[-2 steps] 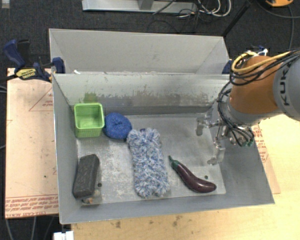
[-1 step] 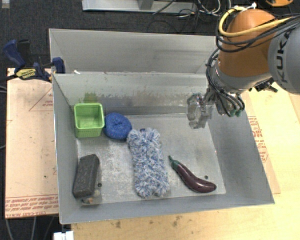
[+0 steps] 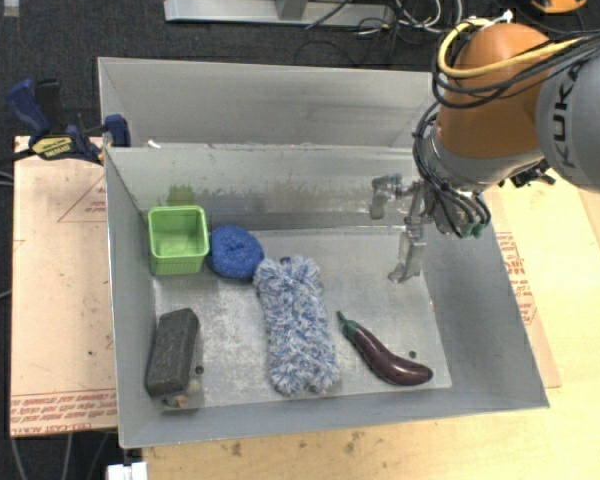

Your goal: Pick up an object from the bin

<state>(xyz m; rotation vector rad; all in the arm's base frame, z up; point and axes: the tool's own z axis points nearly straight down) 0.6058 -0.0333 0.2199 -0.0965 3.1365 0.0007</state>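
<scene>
My gripper (image 3: 392,240) hangs over the right half of the bin, near the back wall, open with nothing between its fingers. One finger (image 3: 410,253) points down toward the bin floor and the other finger (image 3: 381,195) sits higher to the left. A dark purple toy eggplant (image 3: 388,361) with a green stem lies on the floor below the gripper, toward the front right. A long fluffy blue-and-white duster head (image 3: 296,326) lies left of the eggplant, in the middle of the bin.
A round blue ball (image 3: 236,252) rests against a small green square cup (image 3: 177,238) at the back left. A dark grey block (image 3: 172,353) lies at the front left. The arm with its orange cover and cables comes in over the right rim.
</scene>
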